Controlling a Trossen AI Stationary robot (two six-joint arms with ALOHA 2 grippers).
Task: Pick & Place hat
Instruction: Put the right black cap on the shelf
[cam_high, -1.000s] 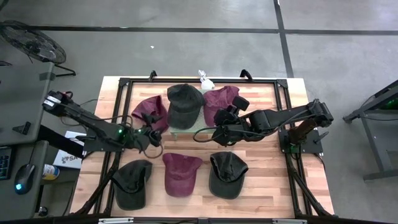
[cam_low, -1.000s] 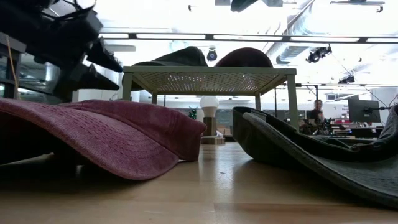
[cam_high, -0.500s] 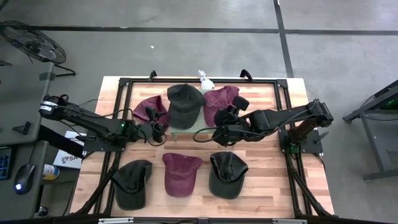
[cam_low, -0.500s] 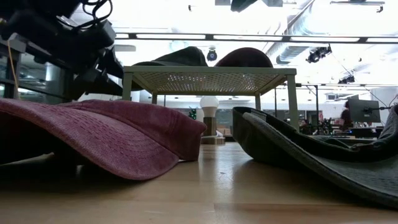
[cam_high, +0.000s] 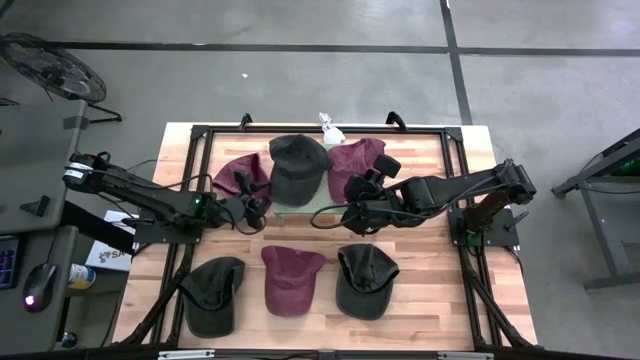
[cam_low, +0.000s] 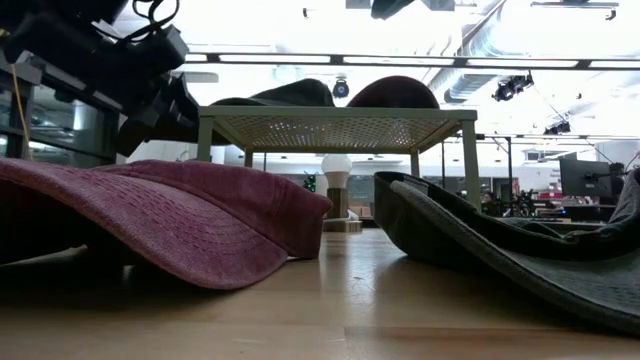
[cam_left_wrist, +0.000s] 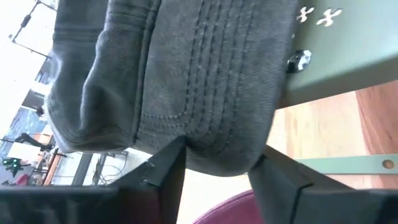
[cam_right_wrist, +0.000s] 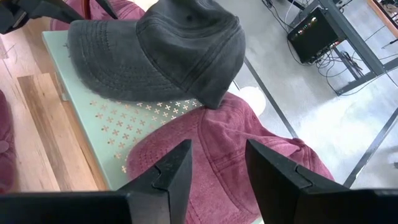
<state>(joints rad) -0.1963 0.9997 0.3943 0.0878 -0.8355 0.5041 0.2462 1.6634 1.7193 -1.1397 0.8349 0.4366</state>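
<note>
- Sitting on a pale green perforated stand (cam_high: 300, 203) at the back middle of the table, a grey hat (cam_high: 297, 167) has its brim hanging over the stand's left edge.
- In the left wrist view, that brim lies between the two fingers (cam_left_wrist: 163, 167) of the left gripper (cam_high: 256, 207); the fingers stand on either side of the cloth, and whether they press on it cannot be told.
- The left arm reaches low and level from the table's left edge toward the stand's left corner.
- The right gripper (cam_high: 357, 212) hangs just right of the stand, fingers (cam_right_wrist: 176, 163) apart and holding nothing, aimed over a maroon hat (cam_right_wrist: 239, 149) that lies on the stand.
- The right arm stretches in from the right edge, elbow slightly raised.
- Another maroon hat (cam_high: 238, 177) lies left of the stand.
- Along the near edge lie three more hats: grey (cam_high: 213, 293), maroon (cam_high: 291, 278), grey (cam_high: 364, 279).
- The wooden table (cam_high: 420, 270) carries a black frame (cam_high: 205, 130) and stands on a grey concrete floor (cam_high: 300, 70).
- From the low view, a lit room with ceiling lights (cam_low: 300, 58) and ducting shows behind the stand.
</note>
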